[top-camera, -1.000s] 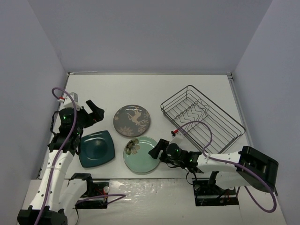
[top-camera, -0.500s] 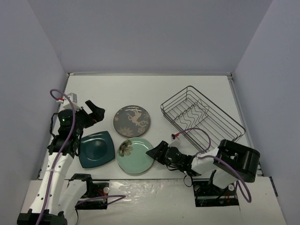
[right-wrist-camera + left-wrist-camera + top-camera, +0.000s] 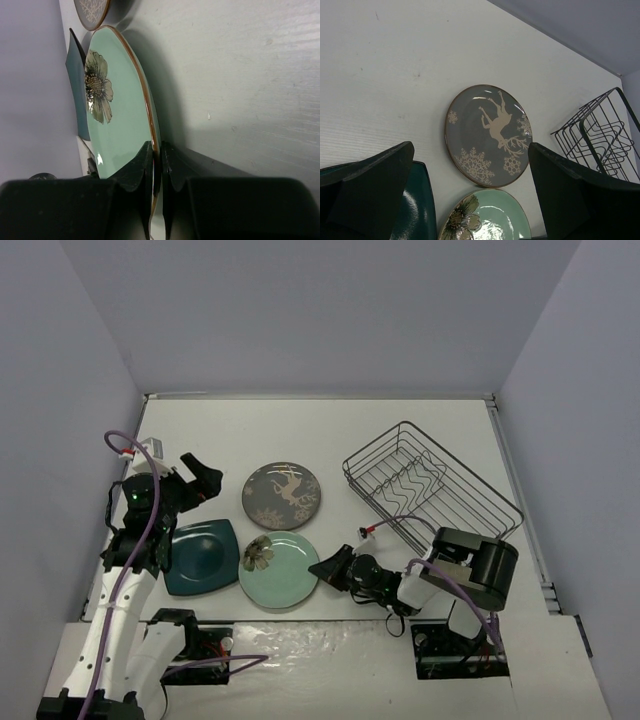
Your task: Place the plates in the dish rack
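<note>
Now the right gripper (image 3: 156,152) is closed on the right rim of the round mint-green plate (image 3: 280,575). In the right wrist view its two fingers (image 3: 145,162) pinch the brown edge of this plate from both sides, with almost no gap between them. The plate with the brown flower is at the near side of the white table (image 3: 200,430), in the middle. Its left edge meets the right edge of the square dark teal plate (image 3: 203,558); it is not possible to tell if one lies over the other.

The teal plate lies flat at the near left. The round grey-brown plate with the pale deer (image 3: 487,135) lies flat just beyond the green plate, with no visible gap between them.

The black wire dish rack (image 3: 432,492) stands at the far right of the table, turned at an angle, and no plate is inside it.

The left gripper (image 3: 203,485) hangs above the table near the far edge of the teal plate. Its jaws are wide apart and they hold nothing; the left wrist view shows the deer plate between them, on the table below.
</note>
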Tool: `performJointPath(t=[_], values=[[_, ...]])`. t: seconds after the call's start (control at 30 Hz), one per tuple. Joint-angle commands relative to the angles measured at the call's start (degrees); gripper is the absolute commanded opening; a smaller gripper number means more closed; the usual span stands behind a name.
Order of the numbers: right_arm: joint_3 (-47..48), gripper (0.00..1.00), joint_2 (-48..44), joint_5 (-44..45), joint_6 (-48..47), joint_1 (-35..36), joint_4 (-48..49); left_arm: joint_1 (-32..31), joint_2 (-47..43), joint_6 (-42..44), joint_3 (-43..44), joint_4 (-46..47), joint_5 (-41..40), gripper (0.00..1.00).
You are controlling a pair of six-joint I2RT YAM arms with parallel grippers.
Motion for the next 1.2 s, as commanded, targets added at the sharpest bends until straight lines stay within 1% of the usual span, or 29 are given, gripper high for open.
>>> performJointPath(t=[0.0,0.03,0.1,0.13,0.2,0.37,0.47,0.57,0.63,0.7,0.87,0.93,1.0,1.1,1.13,1.17], values=[[1.5,0.0,-7.7,7.2,-6.6,4.1,-39.7,-0.3,-0.5,0.0,1.2,2.7,-0.2,0.97],[3.3,0.0,-11.3,11.1,-6.3,5.1,-45.1,-0.3,-0.5,0.1,1.2,2.6,-0.4,0.97],[7.2,0.0,-19.4,20.1,-5.4,8.2,-62.0,-0.3,-0.6,0.1,1.1,2.7,-0.8,0.97],[7.7,0.0,-22.1,20.4,-4.4,8.5,-62.6,-0.3,-0.6,0.1,1.0,2.6,-1.0,0.97],[7.7,0.0,-30.7,23.4,-4.5,8.5,-67.2,-0.3,-0.3,0.1,1.3,2.6,-0.8,0.97],[10.3,0.0,-45.5,28.5,-10.2,8.9,-72.9,-0.4,0.4,0.2,1.2,3.1,-1.3,0.97],[16.1,0.0,-48.0,33.5,-15.5,9.0,-78.4,-0.4,0.7,0.2,1.3,3.1,-1.6,0.97],[21.8,0.0,-47.5,38.4,-21.3,9.2,-81.5,-0.4,1.0,0.3,1.2,3.2,-1.4,0.97],[25.1,0.0,-47.3,41.9,-24.8,9.3,-81.6,-0.4,1.1,0.3,1.2,3.1,-1.6,0.97],[27.2,0.0,-47.5,44.8,-26.2,9.3,-81.5,-0.4,1.1,0.3,1.2,3.0,-1.9,0.97],[32.7,0.0,-47.6,50.4,-36.7,9.3,-75.8,-0.4,1.0,0.3,1.0,3.6,-2.2,0.97],[35.0,0.0,-47.8,52.8,-44.6,9.2,-70.7,-0.4,1.3,0.3,1.0,3.7,-2.2,0.97],[36.5,0.0,-47.7,53.2,-50.9,8.9,-65.3,-0.4,1.3,0.4,1.0,3.3,-2.6,0.97],[41.4,0.0,-46.4,54.5,-63.0,7.3,-59.9,-0.4,1.3,0.4,1.0,3.6,-2.8,0.97],[42.8,0.0,-45.9,54.0,-66.2,6.2,-59.3,-0.4,1.3,0.4,1.0,3.7,-2.8,0.97],[45.3,0.0,-45.3,51.2,-68.8,4.3,-58.9,-0.4,1.3,0.4,1.0,3.7,-2.8,0.97]])
